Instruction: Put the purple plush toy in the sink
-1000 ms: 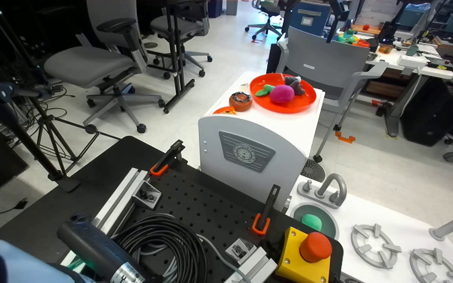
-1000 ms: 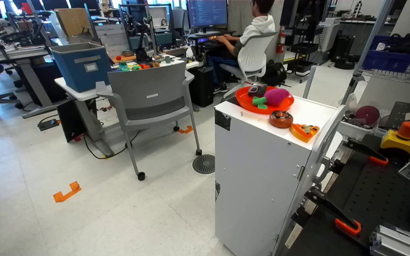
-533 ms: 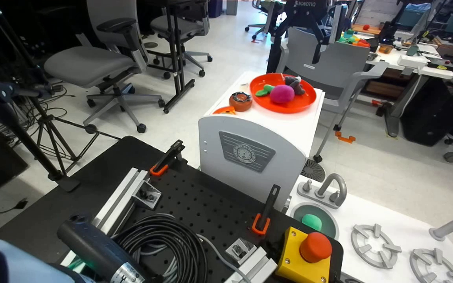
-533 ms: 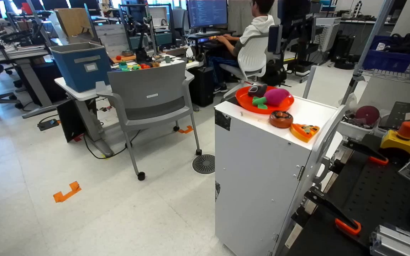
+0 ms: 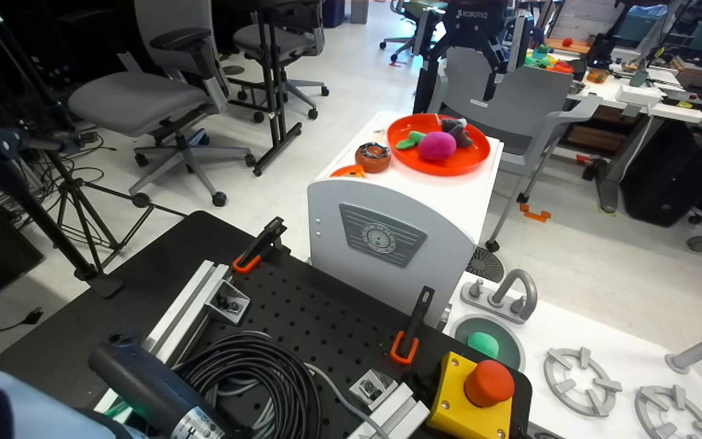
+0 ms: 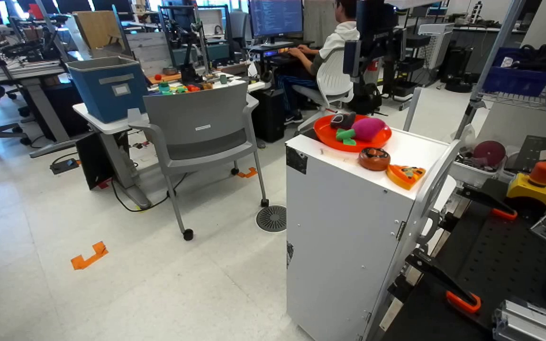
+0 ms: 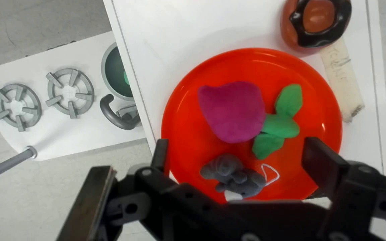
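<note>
Purple plush toy [image 7: 232, 112]: lying on its side in the red plate [image 7: 188, 134], on top of the white cabinet [image 6: 344, 237]; green leaves [image 7: 278, 126] at one end. Not delivered.
Gripper [image 7: 236, 152]: jaws spread wide, nothing between them; hangs above the plate, clear of toy and plate alike.
Gray plush toy [image 7: 231, 174]: in the same plate, just beside the purple one; judged liable to be caught by a careless descent.
Sink [image 5: 511, 350]: in the white counter [image 5: 564, 332], lower than the cabinet top; holds a roundish green thing [image 5: 483, 345], identity not determined.
Approach to plate: judged well advanced, though the toy is not between the jaws.
Pick-up from plate: outstanding; calls for lining up, lowering, closing and lifting.
Drop in sink: outstanding; carry and release both to do, with room beside the green thing to be checked from above.
</note>
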